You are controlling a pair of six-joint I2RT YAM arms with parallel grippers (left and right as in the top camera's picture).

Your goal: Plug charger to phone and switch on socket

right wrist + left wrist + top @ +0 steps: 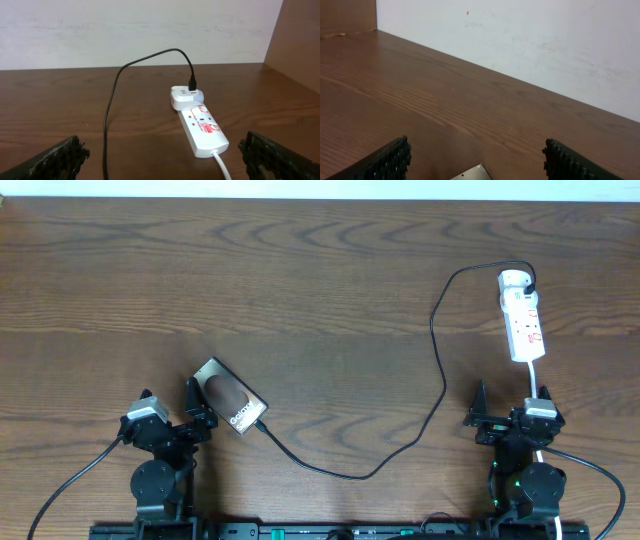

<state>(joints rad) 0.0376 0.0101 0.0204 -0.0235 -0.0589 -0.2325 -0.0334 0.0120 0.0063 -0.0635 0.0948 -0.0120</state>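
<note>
Overhead: phone (231, 397) landmark, charger (440, 370) plug at its lower corner, apparently inserted; socket (523, 320) far right of phone. Left end effector (195, 418) beside phone, right end effector (482, 420) below socket; both wide open, empty, likely poised for switch.

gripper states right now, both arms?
Left gripper: open, holding nothing, the phone just ahead of it.
Right gripper: open, empty, short of the socket.

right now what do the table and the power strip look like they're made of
Table: wood or wood-look laminate, brown, matte, with visible grain lines. Power strip: apparently moulded plastic, smooth white with a slight sheen and red markings.
</note>
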